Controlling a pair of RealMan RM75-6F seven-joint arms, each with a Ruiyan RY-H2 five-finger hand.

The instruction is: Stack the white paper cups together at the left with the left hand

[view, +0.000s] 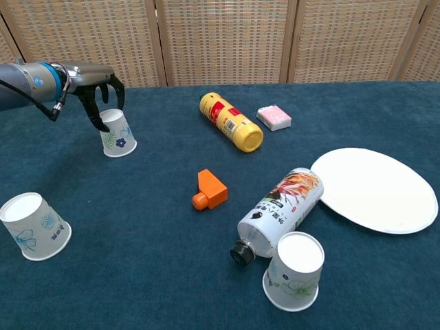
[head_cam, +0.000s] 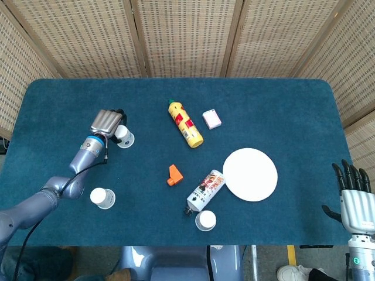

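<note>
Three white paper cups stand upside down on the blue table. The far-left cup (head_cam: 124, 136) (view: 117, 133) has my left hand (head_cam: 107, 122) (view: 100, 82) right at its left side. The fingers curve over the cup's top and the thumb hangs by its left wall, and no firm grip shows. A second cup (head_cam: 103, 198) (view: 34, 225) stands nearer the front left. The third cup (head_cam: 205, 220) (view: 293, 270) is at the front centre. My right hand (head_cam: 353, 196) hangs off the table's front right corner with fingers spread and nothing in it.
A yellow bottle (head_cam: 186, 123) lies at centre back beside a pink packet (head_cam: 211, 119). An orange piece (head_cam: 174, 174) sits mid-table. A printed bottle (head_cam: 204, 189) lies next to the third cup, and a white plate (head_cam: 250, 174) is to the right.
</note>
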